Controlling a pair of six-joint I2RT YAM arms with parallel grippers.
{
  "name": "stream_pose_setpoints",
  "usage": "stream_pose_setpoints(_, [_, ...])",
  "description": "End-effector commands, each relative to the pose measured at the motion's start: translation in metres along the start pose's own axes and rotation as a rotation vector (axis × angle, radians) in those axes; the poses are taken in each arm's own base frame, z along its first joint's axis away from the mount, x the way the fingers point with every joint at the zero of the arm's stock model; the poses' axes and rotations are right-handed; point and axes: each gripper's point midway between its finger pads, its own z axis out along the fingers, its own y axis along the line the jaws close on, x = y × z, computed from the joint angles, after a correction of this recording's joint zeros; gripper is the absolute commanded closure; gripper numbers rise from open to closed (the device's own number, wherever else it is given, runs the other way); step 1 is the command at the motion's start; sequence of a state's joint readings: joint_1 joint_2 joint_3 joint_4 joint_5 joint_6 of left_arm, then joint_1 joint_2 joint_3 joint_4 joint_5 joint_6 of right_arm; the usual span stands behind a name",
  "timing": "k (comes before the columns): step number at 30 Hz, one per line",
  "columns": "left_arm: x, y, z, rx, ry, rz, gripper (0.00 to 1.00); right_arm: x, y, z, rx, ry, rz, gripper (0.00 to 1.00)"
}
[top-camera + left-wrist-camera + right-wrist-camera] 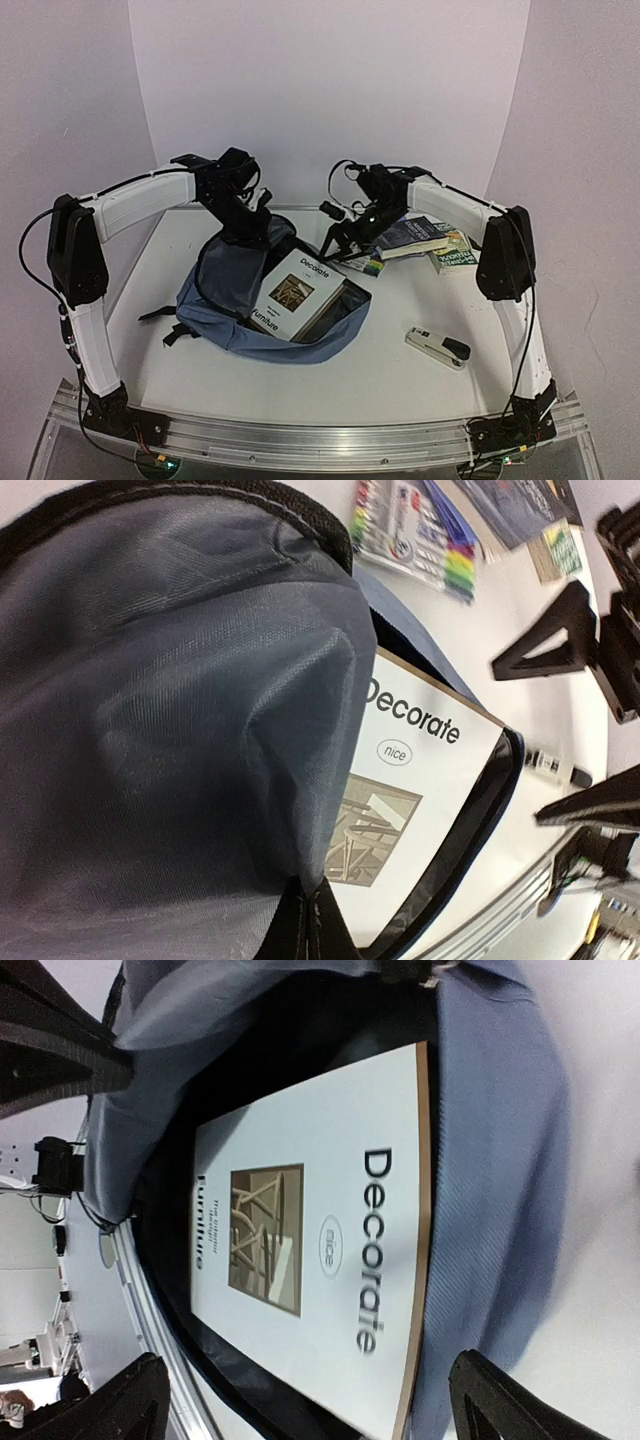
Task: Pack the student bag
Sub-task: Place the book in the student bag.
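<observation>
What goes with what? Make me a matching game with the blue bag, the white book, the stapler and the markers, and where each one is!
Things:
1 student bag
2 Decorate book
3 stapler
4 marker pack

Places:
A lying in the bag's opening
B alone, front right
C beside the book stack at the back
D middle, unzipped

Pairs: 1-D, 2-A, 3-B, 4-C

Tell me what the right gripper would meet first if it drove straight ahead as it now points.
Most likely the Decorate book, lying cover-up in the open student bag; it sits squarely ahead of the right gripper. How far is unclear.
</observation>
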State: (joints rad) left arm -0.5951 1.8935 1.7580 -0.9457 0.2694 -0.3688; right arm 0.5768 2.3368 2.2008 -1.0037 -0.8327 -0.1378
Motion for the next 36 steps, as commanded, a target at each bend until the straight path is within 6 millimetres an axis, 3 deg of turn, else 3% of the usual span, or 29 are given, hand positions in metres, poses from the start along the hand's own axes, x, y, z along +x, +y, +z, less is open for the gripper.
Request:
stream_pose_setpoints(1, [-0.042, 0.002, -0.031, -0.001, -0.187, -0.098, 1.00, -0.002, -0.019, -0.060, 0.149, -0.106, 0.052, 0.02])
stream_pose_setpoints(5, [-0.046, 0.003, -0.026, 0.009, -0.205, -0.141, 1.00, 0.010, -0.011, -0.078, 0.166, -0.185, 0.133, 0.02])
stream_pose_setpoints(9, [-0.053, 0.001, -0.027, 0.021, -0.234, -0.152, 1.00, 0.028, 0.009, -0.070, 0.061, -0.215, 0.257, 0.09])
stream_pose_setpoints(14, [-0.058, -0.003, -0.027, 0.039, -0.242, -0.151, 1.00, 0.015, 0.024, -0.056, 0.002, -0.288, 0.289, 0.22])
stream_pose_setpoints(17, [-0.057, -0.003, -0.026, 0.043, -0.237, -0.155, 1.00, 0.009, 0.018, -0.042, -0.012, -0.315, 0.353, 0.23])
stream_pose_setpoints(21, [-0.059, -0.006, -0.026, 0.055, -0.243, -0.156, 1.00, 0.018, 0.001, -0.015, -0.012, -0.290, 0.434, 0.25])
stream_pose_setpoints(26, [-0.060, -0.012, -0.023, 0.088, -0.231, -0.144, 1.00, 0.018, -0.002, 0.014, -0.050, -0.276, 0.471, 0.31])
stream_pose_setpoints(32, [-0.063, -0.024, -0.021, 0.154, -0.224, -0.112, 1.00, 0.014, -0.008, 0.051, -0.086, -0.260, 0.510, 0.43])
stream_pose_setpoints(36, [-0.063, -0.033, -0.019, 0.197, -0.205, -0.087, 1.00, 0.001, -0.001, 0.065, -0.127, -0.269, 0.529, 0.54])
